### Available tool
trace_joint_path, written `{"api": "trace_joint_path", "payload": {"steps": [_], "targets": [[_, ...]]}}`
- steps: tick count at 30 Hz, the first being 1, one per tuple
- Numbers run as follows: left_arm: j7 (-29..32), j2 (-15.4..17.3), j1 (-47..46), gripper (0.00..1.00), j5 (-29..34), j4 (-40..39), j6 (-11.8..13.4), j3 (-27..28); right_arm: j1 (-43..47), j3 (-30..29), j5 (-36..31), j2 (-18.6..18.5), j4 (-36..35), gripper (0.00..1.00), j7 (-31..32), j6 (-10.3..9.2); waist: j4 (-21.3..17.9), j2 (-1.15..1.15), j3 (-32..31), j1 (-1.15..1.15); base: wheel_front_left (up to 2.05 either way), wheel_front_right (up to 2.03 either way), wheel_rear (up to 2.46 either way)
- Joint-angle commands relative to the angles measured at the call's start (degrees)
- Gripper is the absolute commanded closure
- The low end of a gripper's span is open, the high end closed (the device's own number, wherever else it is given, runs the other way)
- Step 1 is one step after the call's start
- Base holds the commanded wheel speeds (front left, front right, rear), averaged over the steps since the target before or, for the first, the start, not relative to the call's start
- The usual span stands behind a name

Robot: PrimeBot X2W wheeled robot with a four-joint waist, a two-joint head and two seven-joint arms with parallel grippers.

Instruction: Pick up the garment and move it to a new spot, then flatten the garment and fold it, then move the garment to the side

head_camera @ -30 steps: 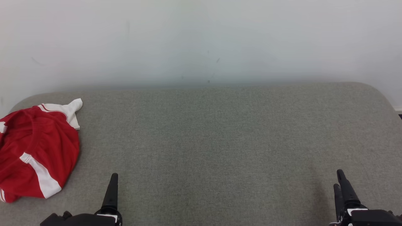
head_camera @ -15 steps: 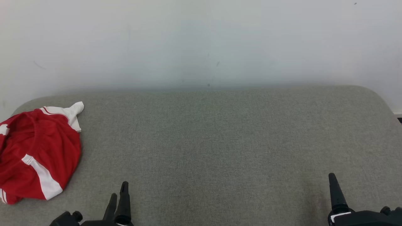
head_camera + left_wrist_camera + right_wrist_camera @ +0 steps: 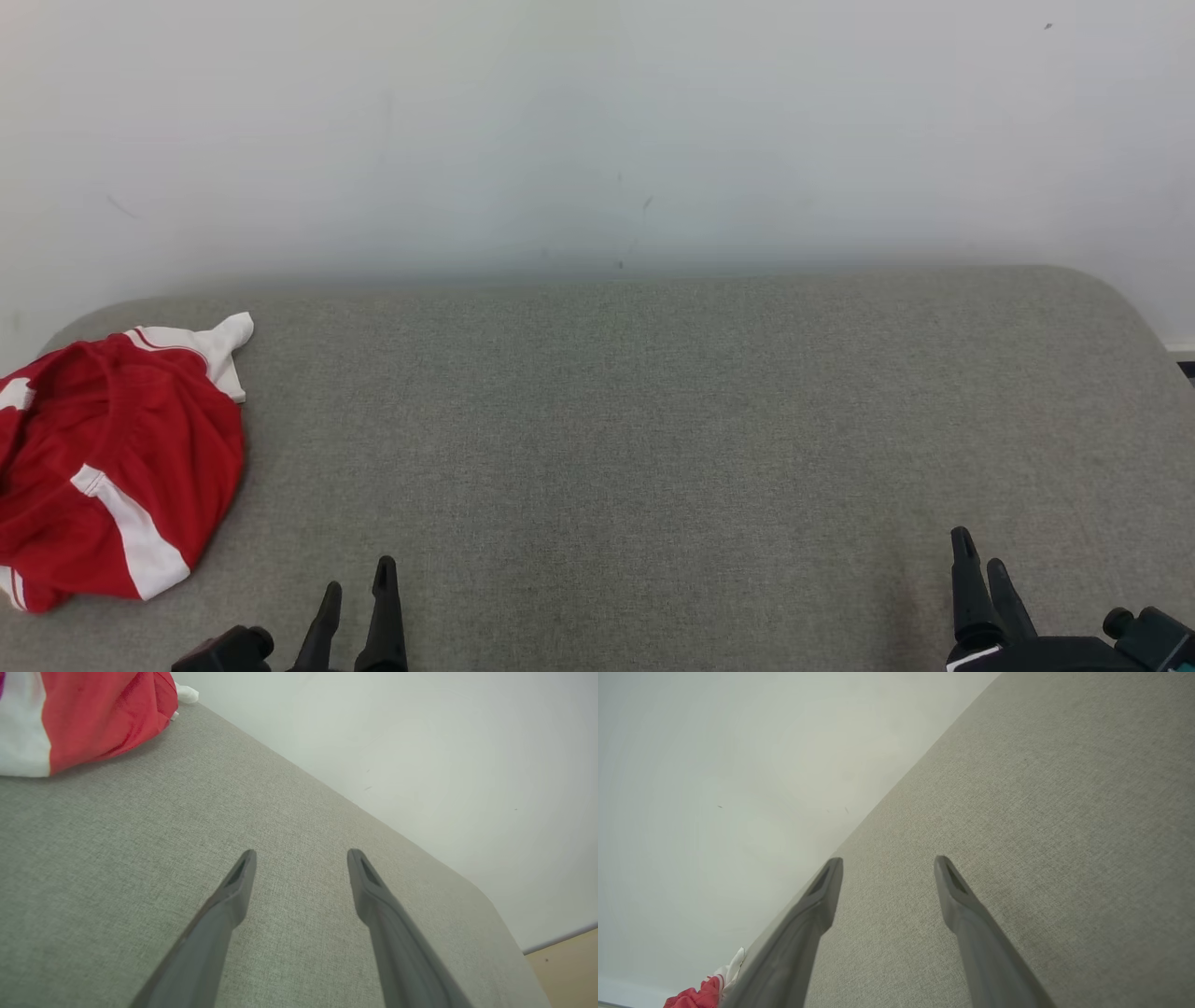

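Two grippers, both empty: left gripper (image 3: 357, 577) at near left, right gripper (image 3: 977, 551) at near right, each with jaws spread wide and nothing between fingers. Garment (image 3: 112, 467), red with white bands, lies crumpled at left end of grey padded surface (image 3: 653, 420), close to its rounded corner and apart from both grippers, nearer left one. We judge first step in hand, pick-up not yet begun. Next move, as we read it: left gripper reaches left to heap, settles over raised fold, closes, then carries toward bare centre.
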Motion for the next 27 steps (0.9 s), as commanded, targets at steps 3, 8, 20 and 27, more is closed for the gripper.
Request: {"api": "trace_joint_path", "payload": {"steps": [3, 8, 20, 27], "targets": [[-0.87, 1.03, 0.37, 0.00, 3.50, -1.24, 0.45, -0.83, 0.03, 0.48, -3.28, -0.51, -0.22, 0.00, -1.14, 0.27, 0.03, 0.00, -0.20, 0.00, 0.00, 0.00, 0.00], [-1.54, 1.56, 0.72, 0.00, 6.45, -2.05, 1.54, -1.21, 0.22, 0.87, -6.89, -0.53, 0.05, 0.00, -2.20, 0.29, 0.06, 0.00, -0.54, 0.00, 0.00, 0.00, 0.00], [-3.02, 3.12, 2.84, 0.00, 12.00, -3.67, 1.90, -0.93, 0.85, 2.60, -14.83, -0.58, 0.46, 0.00, -4.50, 0.33, 0.37, 0.00, -1.35, 0.00, 0.00, 0.00, 0.00], [-3.75, 3.56, 3.54, 0.00, 15.56, -3.96, 2.11, -0.74, 1.25, 4.26, -19.81, -0.58, 0.66, 0.00, -4.82, 0.35, 0.52, 0.00, -1.76, 0.00, 0.00, 0.00, 0.00]]}}
